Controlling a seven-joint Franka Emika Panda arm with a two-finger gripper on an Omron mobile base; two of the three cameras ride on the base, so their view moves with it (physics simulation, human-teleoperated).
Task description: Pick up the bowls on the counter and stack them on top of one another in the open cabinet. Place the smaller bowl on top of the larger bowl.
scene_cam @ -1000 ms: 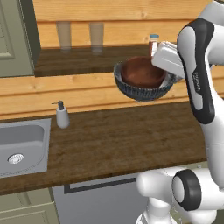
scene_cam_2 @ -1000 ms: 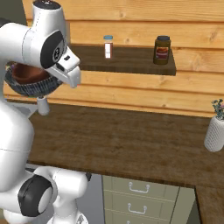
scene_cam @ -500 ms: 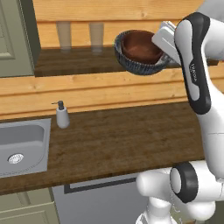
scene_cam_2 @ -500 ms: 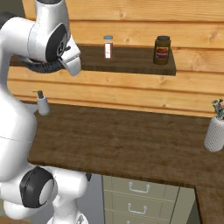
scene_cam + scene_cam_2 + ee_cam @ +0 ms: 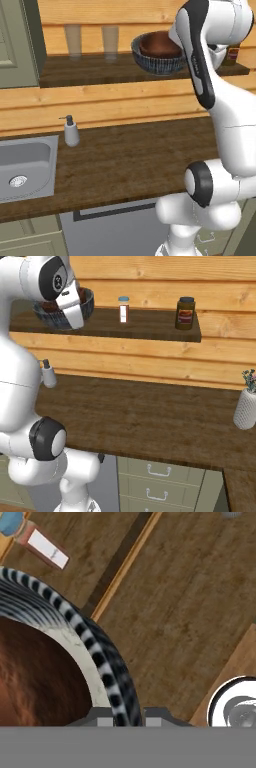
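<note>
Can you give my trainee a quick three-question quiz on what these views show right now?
1. True or false: the smaller bowl sits inside the larger bowl.
2. Multiple choice: the stacked bowls are level with which surface? A) the sink B) the open cabinet shelf C) the counter
3. Fill in: in the hand view, the gripper has its fingers on either side of the larger bowl's ____.

Key
1. True: the reddish-brown bowl is nested in the ribbed grey-blue one.
2. B: they are at the shelf, near the two glasses; whether they rest on it cannot be told.
3. Rim.
</note>
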